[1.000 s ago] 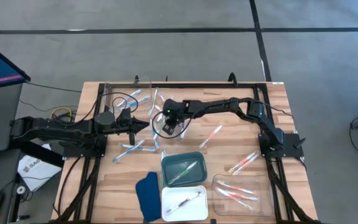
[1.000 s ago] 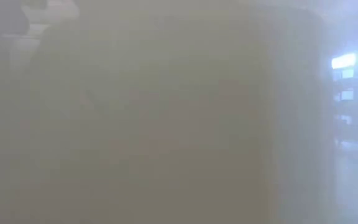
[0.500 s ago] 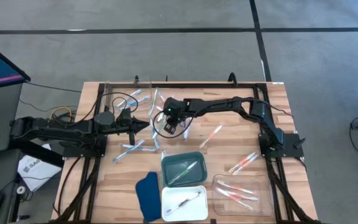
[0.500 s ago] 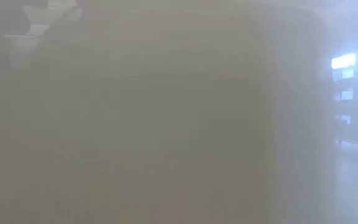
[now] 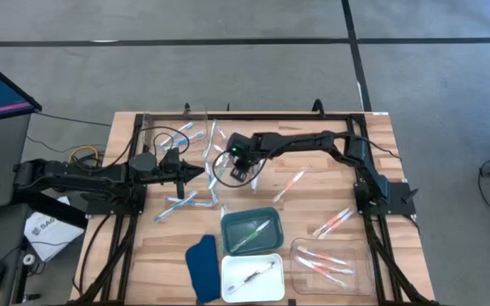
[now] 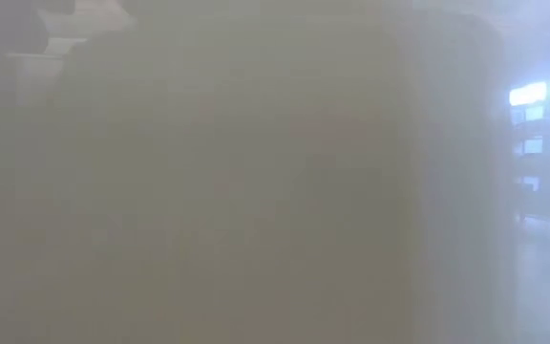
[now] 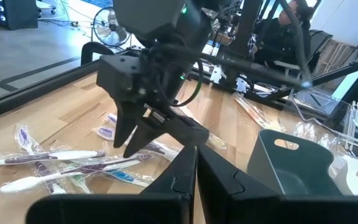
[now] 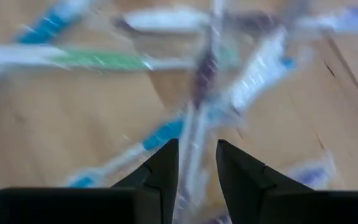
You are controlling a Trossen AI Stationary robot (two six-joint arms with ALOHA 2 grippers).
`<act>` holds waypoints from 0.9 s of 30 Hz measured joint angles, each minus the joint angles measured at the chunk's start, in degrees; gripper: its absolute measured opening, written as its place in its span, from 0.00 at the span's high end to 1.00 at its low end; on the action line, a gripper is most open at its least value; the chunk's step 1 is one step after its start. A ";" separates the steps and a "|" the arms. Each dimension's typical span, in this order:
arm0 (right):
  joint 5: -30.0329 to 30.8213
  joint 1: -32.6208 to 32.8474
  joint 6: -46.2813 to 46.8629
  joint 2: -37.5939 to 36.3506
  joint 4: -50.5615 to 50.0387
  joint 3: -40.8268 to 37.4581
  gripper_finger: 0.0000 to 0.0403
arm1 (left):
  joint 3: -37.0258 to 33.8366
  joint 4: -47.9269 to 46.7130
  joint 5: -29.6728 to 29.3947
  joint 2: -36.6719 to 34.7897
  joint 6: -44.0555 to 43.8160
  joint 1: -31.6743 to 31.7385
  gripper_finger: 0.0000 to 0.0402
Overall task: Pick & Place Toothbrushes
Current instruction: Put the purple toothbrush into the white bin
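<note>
Blue, green and purple-grey toothbrushes [image 5: 196,140] lie loose on the table's left middle, and more lie nearer [image 5: 181,204]. My right gripper [image 5: 242,167] hangs over this pile, pointing down. In the right wrist view it [image 8: 197,155] is open by a narrow gap, and a blurred pale toothbrush [image 8: 197,118] lies on the wood below that gap. The left wrist view shows it [image 7: 138,140] just above the toothbrushes [image 7: 73,165]. My left gripper [image 5: 197,172] [image 7: 196,168] is shut, level, beside the pile, and holds nothing.
A green tray [image 5: 251,229], a white tray [image 5: 266,287] and a clear tray [image 5: 357,255] stand near the front edge, each with toothbrushes inside. A dark blue cloth-like piece [image 5: 201,268] lies left of them. Pink-orange toothbrushes [image 5: 292,183] [image 5: 334,221] lie to the right. Something close fogs the low view.
My right gripper has shifted a little toward the table's right edge above the pile.
</note>
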 joint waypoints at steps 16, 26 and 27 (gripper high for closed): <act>-2.57 -0.14 0.59 0.29 -1.08 -0.02 0.74 | 0.00 0.01 0.02 0.00 0.00 0.00 0.98; -2.73 -0.58 -0.49 3.28 0.60 0.08 0.74 | -0.02 0.04 0.02 0.04 -0.36 -0.04 0.98; -2.65 -0.74 -0.50 3.13 0.45 0.07 0.74 | -0.02 0.09 0.02 0.04 -0.35 -0.11 0.98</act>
